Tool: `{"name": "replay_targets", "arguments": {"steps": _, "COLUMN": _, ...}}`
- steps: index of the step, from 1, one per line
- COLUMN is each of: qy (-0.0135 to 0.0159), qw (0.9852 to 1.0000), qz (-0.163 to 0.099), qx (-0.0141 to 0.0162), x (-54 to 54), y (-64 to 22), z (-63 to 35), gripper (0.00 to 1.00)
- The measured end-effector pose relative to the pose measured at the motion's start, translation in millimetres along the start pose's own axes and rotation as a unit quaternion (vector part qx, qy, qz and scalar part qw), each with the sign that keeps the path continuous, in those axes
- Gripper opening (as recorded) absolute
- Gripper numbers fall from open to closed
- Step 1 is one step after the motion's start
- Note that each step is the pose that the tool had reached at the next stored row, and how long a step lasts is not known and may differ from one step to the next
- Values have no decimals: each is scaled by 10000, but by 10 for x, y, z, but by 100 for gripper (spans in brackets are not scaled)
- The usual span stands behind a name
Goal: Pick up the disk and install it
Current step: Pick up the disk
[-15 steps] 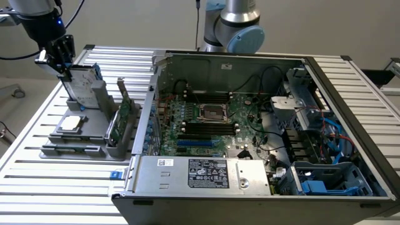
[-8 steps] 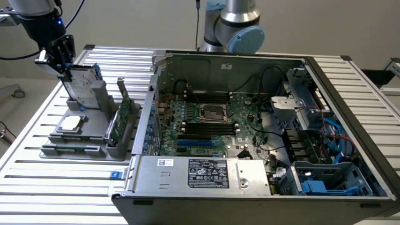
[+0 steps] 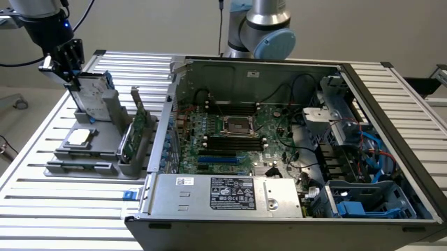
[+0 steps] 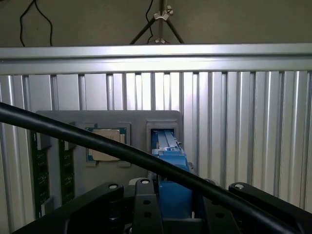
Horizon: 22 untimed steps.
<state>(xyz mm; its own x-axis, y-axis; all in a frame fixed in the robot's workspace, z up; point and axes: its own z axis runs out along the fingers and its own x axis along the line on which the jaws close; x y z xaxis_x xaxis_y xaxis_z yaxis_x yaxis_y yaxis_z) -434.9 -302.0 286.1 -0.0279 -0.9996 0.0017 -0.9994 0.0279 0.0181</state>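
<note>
The disk (image 3: 98, 97) stands on edge in a slot of the grey parts holder (image 3: 84, 157) on the exterior view's left, silver-grey with a blue bracket. My gripper (image 3: 70, 73) is at its upper end, and the fingers sit on either side of that end, closed against it. In the wrist view the disk's blue bracket (image 4: 171, 170) runs from the holder's slot up between the black fingers of my gripper (image 4: 171, 207). The disk's lower end is still in the slot.
The holder (image 4: 87, 183) also carries a small square chip (image 3: 78, 137) and upright green circuit cards (image 3: 133, 136). The open computer case (image 3: 167, 104) stands close on the exterior view's right of the holder, with blue drive cages (image 3: 363, 201) at its near corner. A black cable (image 4: 122, 151) crosses the wrist view.
</note>
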Motion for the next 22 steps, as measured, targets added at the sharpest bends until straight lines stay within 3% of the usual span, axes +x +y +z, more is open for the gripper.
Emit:
{"name": "replay_targets", "arguments": {"steps": 9, "qy": -33, "qw": 10000, "qz": 33, "qx": -1, "x": 4, "y": 0, "z": 0, "gripper": 33}}
{"name": "replay_targets", "arguments": {"steps": 17, "qy": -83, "qw": 9999, "qz": 59, "qx": -3, "x": 6, "y": 0, "z": 0, "gripper": 33}}
{"name": "replay_targets", "arguments": {"steps": 22, "qy": -91, "qw": 9999, "qz": 58, "qx": -3, "x": 6, "y": 0, "z": 0, "gripper": 33}}
